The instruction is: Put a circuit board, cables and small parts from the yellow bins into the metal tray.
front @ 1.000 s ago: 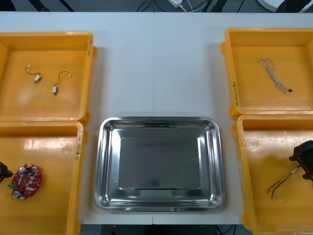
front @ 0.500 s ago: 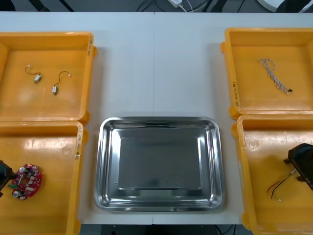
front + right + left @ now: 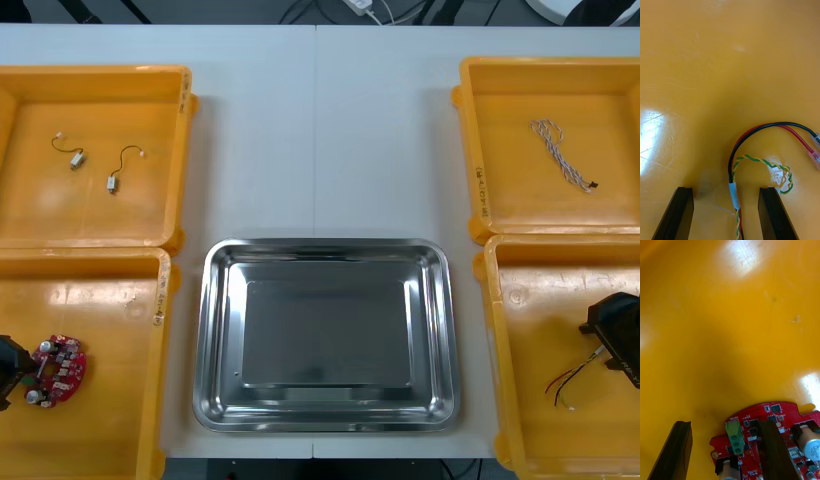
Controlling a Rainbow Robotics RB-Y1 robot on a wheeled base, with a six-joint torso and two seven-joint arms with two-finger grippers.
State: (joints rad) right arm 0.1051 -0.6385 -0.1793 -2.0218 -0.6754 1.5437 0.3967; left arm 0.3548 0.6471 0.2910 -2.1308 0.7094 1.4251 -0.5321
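Left gripper point(image 3: 8, 372) sits low in the near left yellow bin point(image 3: 100, 290), at the outer edge of the round red circuit board point(image 3: 57, 368). In the left wrist view its fingers are spread, released, gripping nothing: one finger point(image 3: 679, 450) stands on bare bin floor clear of the board, the other point(image 3: 771, 450) lies over the circuit board point(image 3: 752, 450), beside its green connector. Right gripper point(image 3: 612, 335) is down in the near right yellow bin point(image 3: 540, 300), over the red and yellow cable point(image 3: 575, 380). Right wrist view: fingers apart, released, with the sleeved stem of the red and yellow cable point(image 3: 734, 195) running between them, touching neither; its red and black leads arc away beyond the fingertips. Metal tray point(image 3: 213, 335) sits between the near bins on the light table point(image 3: 320, 130), bare and shiny inside. Far left yellow bin point(image 3: 130, 100) holds two small metal parts point(image 3: 75, 160) with short leads, lying near each other. Far right yellow bin point(image 3: 520, 100) holds the twisted blue and white cable point(image 3: 560, 155)
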